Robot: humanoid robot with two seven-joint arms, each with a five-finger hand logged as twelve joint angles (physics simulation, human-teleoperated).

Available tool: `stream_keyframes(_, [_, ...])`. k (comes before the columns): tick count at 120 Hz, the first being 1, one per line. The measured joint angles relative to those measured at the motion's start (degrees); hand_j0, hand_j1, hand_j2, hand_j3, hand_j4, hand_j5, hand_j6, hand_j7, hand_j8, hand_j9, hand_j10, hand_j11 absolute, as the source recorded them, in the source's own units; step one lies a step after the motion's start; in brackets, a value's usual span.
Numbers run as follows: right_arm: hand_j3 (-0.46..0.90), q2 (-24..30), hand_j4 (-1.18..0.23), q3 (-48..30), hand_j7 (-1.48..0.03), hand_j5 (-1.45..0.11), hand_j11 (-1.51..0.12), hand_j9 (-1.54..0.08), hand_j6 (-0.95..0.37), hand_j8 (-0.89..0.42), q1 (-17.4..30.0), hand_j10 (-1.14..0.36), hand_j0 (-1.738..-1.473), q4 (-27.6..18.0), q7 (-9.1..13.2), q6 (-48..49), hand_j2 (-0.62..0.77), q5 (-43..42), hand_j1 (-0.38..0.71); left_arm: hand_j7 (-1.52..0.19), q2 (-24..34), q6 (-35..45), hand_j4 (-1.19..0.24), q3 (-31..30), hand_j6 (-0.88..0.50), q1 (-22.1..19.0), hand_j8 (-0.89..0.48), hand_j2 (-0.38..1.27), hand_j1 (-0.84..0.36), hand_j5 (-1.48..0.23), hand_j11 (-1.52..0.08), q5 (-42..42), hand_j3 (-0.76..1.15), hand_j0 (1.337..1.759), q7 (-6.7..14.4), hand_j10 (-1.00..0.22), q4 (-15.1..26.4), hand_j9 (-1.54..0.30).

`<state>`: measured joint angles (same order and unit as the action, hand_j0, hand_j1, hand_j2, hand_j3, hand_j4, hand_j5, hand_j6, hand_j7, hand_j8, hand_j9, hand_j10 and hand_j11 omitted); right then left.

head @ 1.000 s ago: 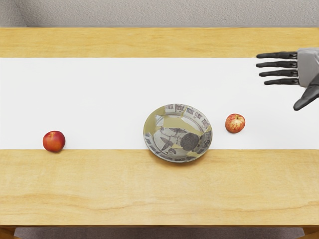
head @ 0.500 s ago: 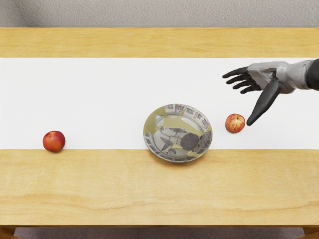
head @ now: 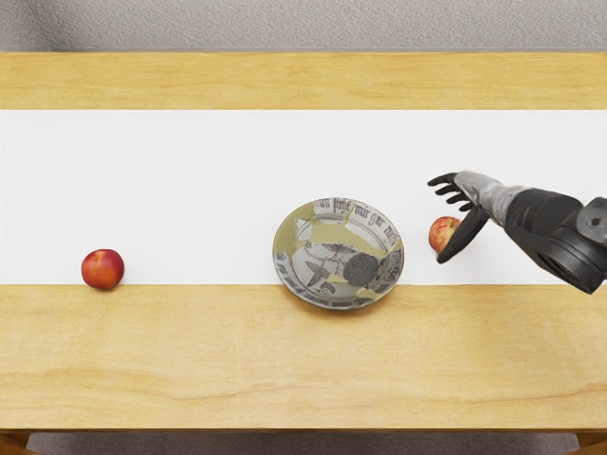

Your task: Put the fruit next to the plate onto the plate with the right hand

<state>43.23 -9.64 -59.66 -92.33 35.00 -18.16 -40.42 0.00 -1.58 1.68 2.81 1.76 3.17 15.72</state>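
- Here, the near apple (head: 440, 232): on the white runner (head: 190, 171), just right of the plate (head: 322, 206), apart from its rim.
- Right hand (head: 471, 201): above and right of that apple, fingers spread, thumb slanting down its right side; nothing grasped, contact unclear.
- Bearing: the apple lies left of the palm, the plate farther left.
- Second apple (head: 102, 268): far left on the bench (head: 303, 360), well apart.

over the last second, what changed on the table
The right hand swung in from the far right edge, down and leftward, to the apple beside the plate; its fingers are spread at the apple, not closed on it. Apple, plate and the red fruit at far left have not moved.
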Motion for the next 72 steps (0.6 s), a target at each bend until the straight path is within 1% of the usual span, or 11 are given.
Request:
stream_keyframes(12, [0.00,-1.54,-0.19,0.12,-0.25,-0.25,-0.25,-0.25,-0.20,-0.20,1.98,-0.19,-1.658,1.01,0.00,-2.67,-0.04,-1.62,-0.12,0.00,0.00,-0.01,0.00,0.00,0.00,0.00,0.00,0.00,0.35,0.00,0.00,0.00,0.00,1.658,0.00,0.00,-0.01,0.00])
stream_keyframes(32, [0.00,-3.06,-0.23,0.21,-0.30,-0.30,-0.30,-0.30,-0.24,-0.23,3.26,-0.23,-1.658,2.42,0.00,-7.31,-0.04,-3.14,-0.07,0.00,0.00,0.00,0.00,0.00,0.00,0.00,0.00,0.00,0.35,0.00,0.00,0.00,0.00,1.658,0.00,0.00,0.00,0.00])
stream_keyframes(63, [0.00,-3.63,-0.40,0.10,-0.52,-0.52,-0.52,-0.52,-0.40,-0.40,5.20,-0.40,-1.658,2.82,0.00,-8.71,-0.08,-3.46,0.13,0.00,0.00,0.00,0.00,0.00,0.00,0.00,0.00,0.00,0.35,0.00,0.00,0.00,0.00,1.658,0.00,0.00,0.00,0.00])
stream_keyframes(72, [0.00,-3.66,-0.45,0.08,-0.58,-0.57,-0.58,-0.58,-0.45,-0.41,5.49,-0.45,-1.658,2.84,0.00,-8.78,-0.08,-3.54,0.18,0.00,0.00,0.00,0.00,0.00,0.00,0.00,0.00,0.00,0.35,0.00,0.00,0.00,0.00,1.658,0.00,0.00,0.01,0.00])
